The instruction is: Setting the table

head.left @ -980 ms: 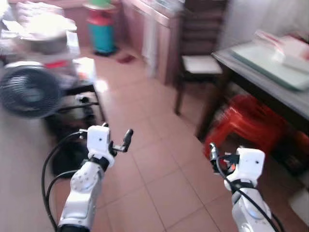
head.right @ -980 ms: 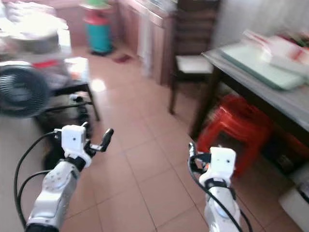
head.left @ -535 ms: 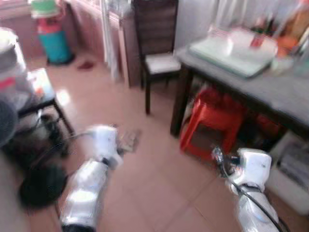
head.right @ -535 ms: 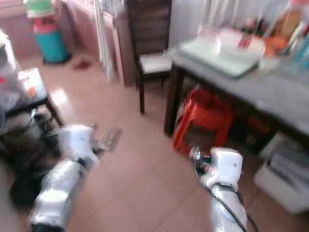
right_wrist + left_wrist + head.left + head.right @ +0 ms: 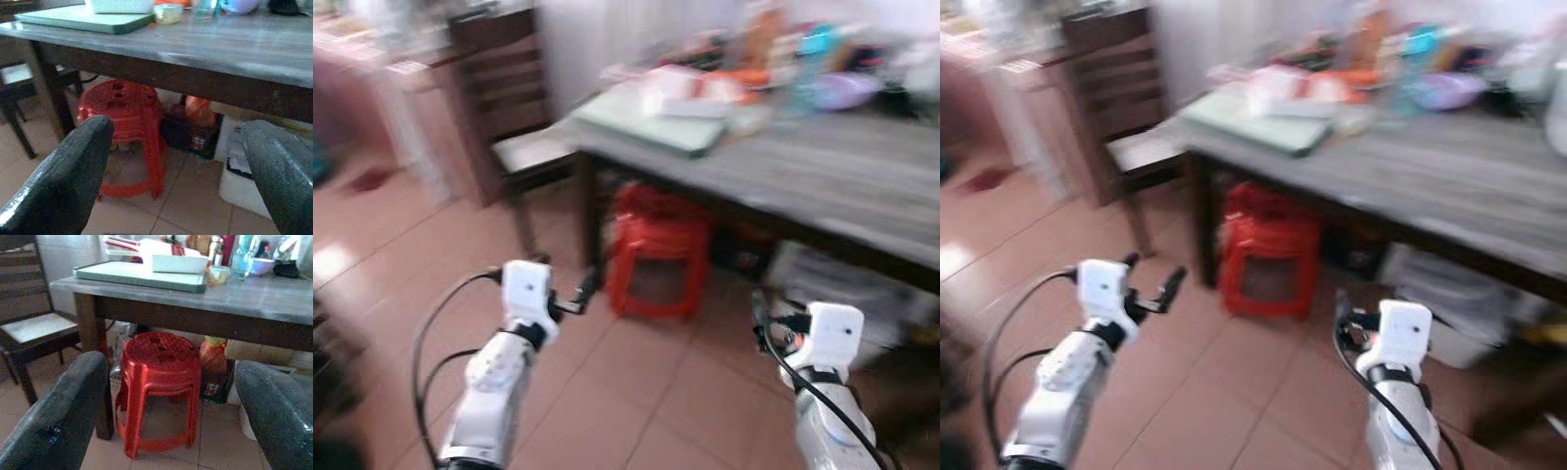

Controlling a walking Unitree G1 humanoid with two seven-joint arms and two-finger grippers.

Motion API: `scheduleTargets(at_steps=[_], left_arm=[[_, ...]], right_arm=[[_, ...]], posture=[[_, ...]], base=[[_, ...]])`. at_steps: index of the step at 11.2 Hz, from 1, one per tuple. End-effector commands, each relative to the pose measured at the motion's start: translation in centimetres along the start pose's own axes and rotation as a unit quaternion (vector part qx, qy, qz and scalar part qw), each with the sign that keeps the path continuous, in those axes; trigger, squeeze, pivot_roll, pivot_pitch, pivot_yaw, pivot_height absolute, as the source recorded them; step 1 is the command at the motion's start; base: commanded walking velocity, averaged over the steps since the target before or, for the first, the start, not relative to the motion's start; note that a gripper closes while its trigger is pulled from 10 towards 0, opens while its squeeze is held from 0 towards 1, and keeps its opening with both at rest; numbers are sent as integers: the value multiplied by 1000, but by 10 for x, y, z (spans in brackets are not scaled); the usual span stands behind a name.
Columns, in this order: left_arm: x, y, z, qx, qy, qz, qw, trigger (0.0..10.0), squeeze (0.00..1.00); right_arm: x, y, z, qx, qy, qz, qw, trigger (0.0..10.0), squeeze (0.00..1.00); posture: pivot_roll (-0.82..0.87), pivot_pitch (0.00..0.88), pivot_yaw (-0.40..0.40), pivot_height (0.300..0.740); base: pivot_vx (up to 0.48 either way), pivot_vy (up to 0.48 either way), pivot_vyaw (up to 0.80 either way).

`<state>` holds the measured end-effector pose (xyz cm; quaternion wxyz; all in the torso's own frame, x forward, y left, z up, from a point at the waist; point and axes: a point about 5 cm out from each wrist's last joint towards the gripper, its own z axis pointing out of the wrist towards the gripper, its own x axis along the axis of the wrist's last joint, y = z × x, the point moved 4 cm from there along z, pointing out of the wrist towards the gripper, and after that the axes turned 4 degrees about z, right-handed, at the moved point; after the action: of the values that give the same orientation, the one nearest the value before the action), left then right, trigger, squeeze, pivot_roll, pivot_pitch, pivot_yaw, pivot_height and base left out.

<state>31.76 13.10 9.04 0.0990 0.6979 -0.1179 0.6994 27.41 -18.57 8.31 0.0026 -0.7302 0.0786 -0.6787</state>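
I face the cluttered grey wooden desk, my left claw and right claw spread empty, nothing set yet.

Head views look down across both arms at the table; both wrist views, lower, share the stool.

One table (one stool, one chair)

Head views smear with motion blur — bright daylight washes the far tabletop (wrist views sharper), shadow pooling beneath it, beyond each claw.
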Motion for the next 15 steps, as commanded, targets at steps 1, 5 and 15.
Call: scheduleTargets(at_steps=[1, 5, 15], left_arm=[[3, -1, 1, 1, 1, 4, 1000, 10000, 0], [-5, -8, 3, 38, -29, 17, 999, 10000, 0], [28, -7, 7, 40, 25, 14, 999, 10000, 0]], right_arm=[[2, -3, 0, 5, 3, 0, 1000, 10000, 0], [2, -2, 1, 2, 2, 4, 1000, 10000, 0], [36, -6, -5, 12, 54, -3, 998, 10000, 0]], posture=[[28, 77, 11, 740], [28, 80, 9, 740], [27, 86, 5, 740]], base=[[270, 0, -800], [0, 0, -575], [0, 0, -284]])
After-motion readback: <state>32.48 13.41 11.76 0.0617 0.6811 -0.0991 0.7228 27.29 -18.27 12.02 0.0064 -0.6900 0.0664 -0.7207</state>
